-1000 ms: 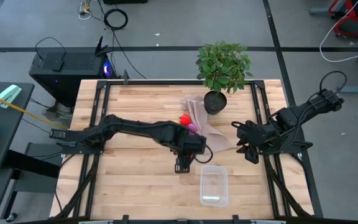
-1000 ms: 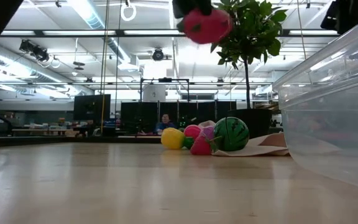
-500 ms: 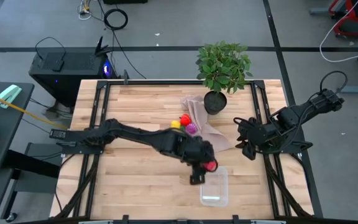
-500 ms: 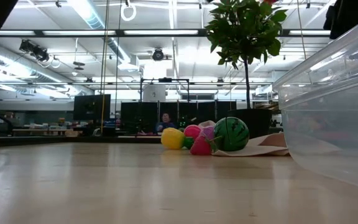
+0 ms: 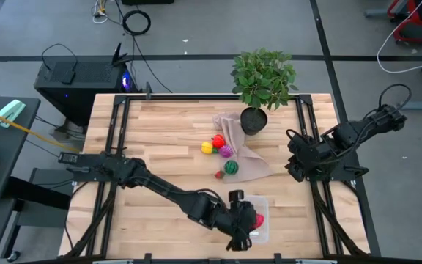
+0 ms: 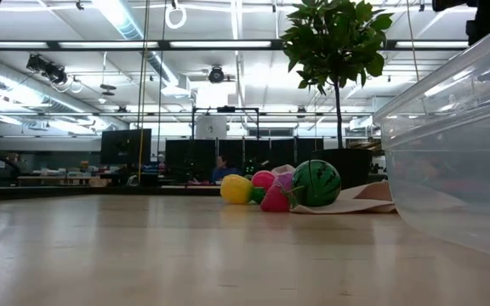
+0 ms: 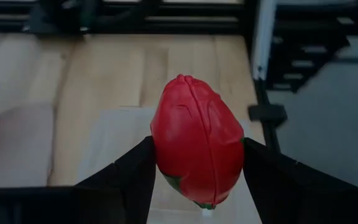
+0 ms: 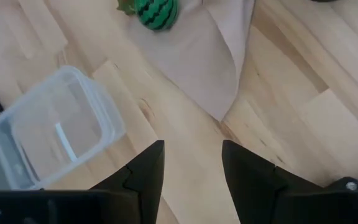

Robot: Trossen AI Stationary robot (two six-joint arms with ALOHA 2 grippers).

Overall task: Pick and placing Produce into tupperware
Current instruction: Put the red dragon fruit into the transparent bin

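One red toy fruit (image 7: 197,155), strawberry-like with a green tip at one end, is pinched between the two dark fingers of the left gripper (image 5: 245,222), which hangs directly over the clear tupperware (image 5: 261,207) near the table's front edge, right of the middle. In the left wrist view the fruit's long axis runs roughly crosswise to the line between the fingers, the rounded red end pointing away from the camera and the green end toward it; the container shows pale beneath it.

Nothing appears to lie in the tupperware yet: the right wrist view shows its clear floor bare apart from a glint. So the task looks barely begun, with the first piece about to be dropped.

Five pieces wait on or beside the beige cloth (image 5: 249,163) toward the table's middle and back: a yellow fruit (image 5: 206,147), a red fruit (image 5: 217,141) touching it, a magenta fruit (image 5: 226,152) just beside those, and a striped green watermelon (image 5: 231,167) nearer the front with a small red piece (image 5: 219,174) just beside it. A potted plant (image 5: 262,81) stands at the back edge.

The right gripper (image 5: 294,158) waits at the table's right edge, its fingers parted and holding nothing.
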